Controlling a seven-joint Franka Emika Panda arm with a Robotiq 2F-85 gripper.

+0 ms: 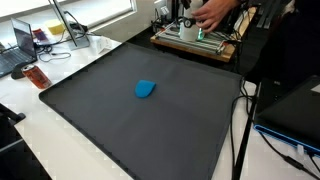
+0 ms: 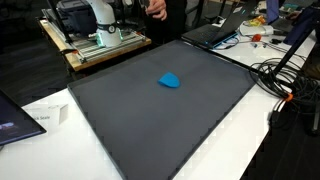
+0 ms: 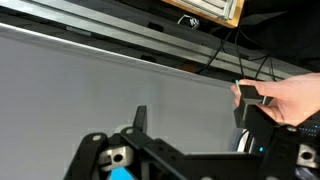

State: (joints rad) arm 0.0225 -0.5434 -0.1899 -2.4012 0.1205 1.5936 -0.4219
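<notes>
In the wrist view my gripper (image 3: pixel 193 110) is open, with nothing between its two black fingers. A person's hand (image 3: pixel 290 100) holds the right fingertip (image 3: pixel 248 98). The view looks across a dark grey mat (image 3: pixel 100 80). In both exterior views the white arm (image 1: pixel 190 28) (image 2: pixel 100 20) stands on a wooden platform (image 1: pixel 195 45) (image 2: pixel 95 52) at the back edge of the mat (image 1: pixel 120 125) (image 2: pixel 160 125), and the person's hand (image 1: pixel 210 15) reaches to it. A small blue object (image 1: pixel 145 90) (image 2: pixel 171 80) lies alone near the mat's middle, well away from the gripper.
A laptop (image 1: pixel 15 45) and an orange item (image 1: pixel 38 77) sit on the white table beside the mat. Another laptop (image 2: pixel 215 30), a bundle of cables (image 2: pixel 285 80) and a paper card (image 2: pixel 40 118) lie around the mat's edges.
</notes>
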